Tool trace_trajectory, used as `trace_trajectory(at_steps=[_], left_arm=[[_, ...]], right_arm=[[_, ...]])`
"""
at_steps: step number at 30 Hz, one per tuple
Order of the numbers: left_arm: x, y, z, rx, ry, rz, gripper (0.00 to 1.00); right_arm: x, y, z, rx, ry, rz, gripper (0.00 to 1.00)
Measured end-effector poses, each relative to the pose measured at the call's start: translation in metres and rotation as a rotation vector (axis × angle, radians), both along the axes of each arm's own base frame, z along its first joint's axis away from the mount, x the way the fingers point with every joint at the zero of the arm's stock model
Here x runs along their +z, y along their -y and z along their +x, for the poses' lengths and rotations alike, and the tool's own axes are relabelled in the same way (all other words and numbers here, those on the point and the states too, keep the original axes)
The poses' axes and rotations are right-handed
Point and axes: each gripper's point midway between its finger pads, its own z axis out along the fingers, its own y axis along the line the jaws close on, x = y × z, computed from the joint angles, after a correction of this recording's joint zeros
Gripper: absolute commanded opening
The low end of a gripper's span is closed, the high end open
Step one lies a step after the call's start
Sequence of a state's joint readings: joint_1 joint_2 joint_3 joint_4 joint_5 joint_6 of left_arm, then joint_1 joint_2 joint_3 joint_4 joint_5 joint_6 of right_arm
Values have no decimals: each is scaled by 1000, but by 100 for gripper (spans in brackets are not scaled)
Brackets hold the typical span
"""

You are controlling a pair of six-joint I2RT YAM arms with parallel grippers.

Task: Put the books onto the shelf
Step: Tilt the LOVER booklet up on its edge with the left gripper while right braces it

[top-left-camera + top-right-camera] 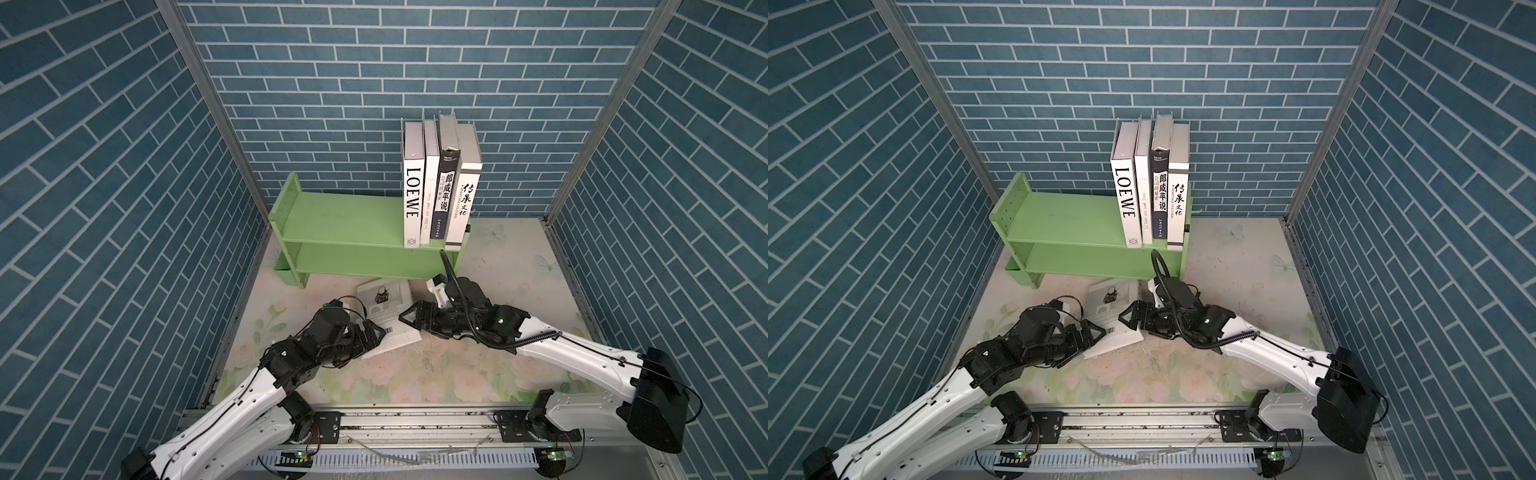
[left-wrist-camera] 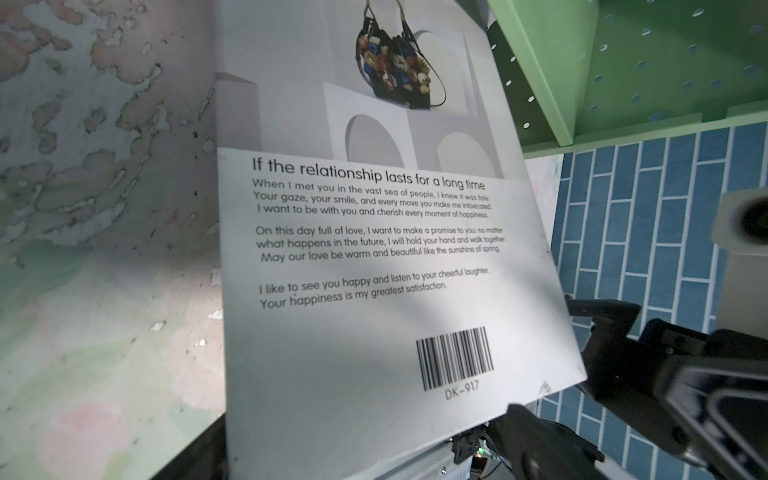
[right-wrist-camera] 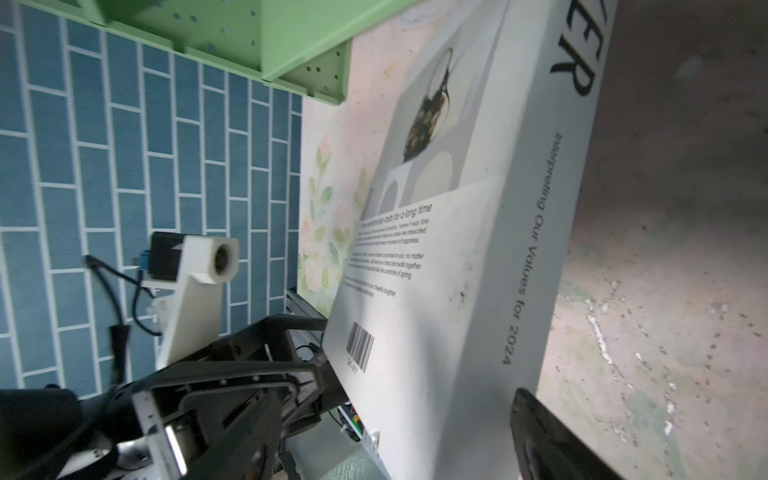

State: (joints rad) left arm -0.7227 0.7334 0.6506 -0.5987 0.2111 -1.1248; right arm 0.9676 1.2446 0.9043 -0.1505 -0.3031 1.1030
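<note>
A white book [image 1: 388, 309] with a handbag photo and a barcode lies tilted on the flowered table, just in front of the green shelf [image 1: 340, 220]. Several books [image 1: 436, 195] stand upright at the right end of the shelf's top board. My left gripper [image 1: 376, 332] is at the book's near left corner, by the barcode. It is open, and the cover [image 2: 374, 257] hides most of one finger [image 2: 540, 440]. My right gripper [image 1: 405, 319] is open at the book's right edge. One of its fingers [image 3: 552, 440] stands beside the spine [image 3: 536, 257].
Blue brick-pattern walls close in the left, back and right. The shelf's lower board [image 1: 365, 259] is bare. The right arm's black cable [image 1: 448, 266] loops up beside the shelf's right leg. A metal rail [image 1: 415, 419] runs along the table's front edge.
</note>
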Motion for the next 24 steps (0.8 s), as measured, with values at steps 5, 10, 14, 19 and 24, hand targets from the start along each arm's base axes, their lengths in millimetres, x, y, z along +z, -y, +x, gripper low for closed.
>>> trace_trajectory(at_steps=[5, 10, 14, 19, 24], left_arm=[[32, 5, 7, 6, -1, 3, 100], [60, 11, 23, -3, 34, 54, 100], [82, 16, 38, 4, 99, 55, 100], [130, 32, 62, 12, 233, -24, 100], [197, 55, 81, -1, 407, -179, 100]], right_arm=[[32, 1, 7, -33, 54, 39, 87], [49, 6, 16, -72, 100, 20, 87], [48, 17, 17, -98, 108, -27, 89], [39, 31, 10, -98, 74, -107, 90], [40, 27, -2, -51, 50, -103, 90]])
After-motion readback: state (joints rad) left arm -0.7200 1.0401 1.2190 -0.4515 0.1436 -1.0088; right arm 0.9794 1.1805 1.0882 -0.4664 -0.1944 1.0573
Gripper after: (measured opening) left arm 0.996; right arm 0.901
